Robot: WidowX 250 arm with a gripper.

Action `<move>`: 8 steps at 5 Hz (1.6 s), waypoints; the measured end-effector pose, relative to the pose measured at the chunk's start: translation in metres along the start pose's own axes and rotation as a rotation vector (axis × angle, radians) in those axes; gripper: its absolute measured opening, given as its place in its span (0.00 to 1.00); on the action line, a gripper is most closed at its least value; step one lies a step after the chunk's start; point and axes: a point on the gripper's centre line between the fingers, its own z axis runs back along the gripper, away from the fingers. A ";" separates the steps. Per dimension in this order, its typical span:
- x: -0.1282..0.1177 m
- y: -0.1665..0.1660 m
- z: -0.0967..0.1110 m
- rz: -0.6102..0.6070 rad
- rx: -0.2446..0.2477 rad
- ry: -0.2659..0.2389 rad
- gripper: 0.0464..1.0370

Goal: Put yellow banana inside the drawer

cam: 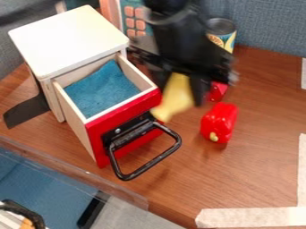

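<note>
I see a red toy pepper [219, 121] on the desk [257, 165], with a smaller red object [217, 91] behind it. Farther back I make out a can [222, 32] near a blue-gray partition [269, 27], and a teal panel [129, 3] with pink squares. Pale tape [251, 217] lies toward my view's lower right.

Wall [272, 27]: blue-grey, with a woven look
Counter [257, 179]: brown wood grain, clear strip [78, 174] along the near edge
Floor [140, 219]: grey, probably carpet, below the counter
</note>
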 end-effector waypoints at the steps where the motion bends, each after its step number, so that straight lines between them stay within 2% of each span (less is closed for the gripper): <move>1: 0.001 0.028 0.004 0.101 0.045 0.009 0.50; 2: 0.012 0.053 0.009 0.192 0.087 -0.003 0.50; 4: 0.013 0.094 -0.019 0.288 0.177 0.073 0.50; 5: 0.015 0.107 -0.034 0.315 0.201 0.109 0.50; 6: 0.014 0.119 -0.048 0.316 0.262 0.160 0.50; 7: 0.012 0.123 -0.055 0.309 0.279 0.183 0.50; 8: 0.009 0.126 -0.058 0.312 0.300 0.201 0.57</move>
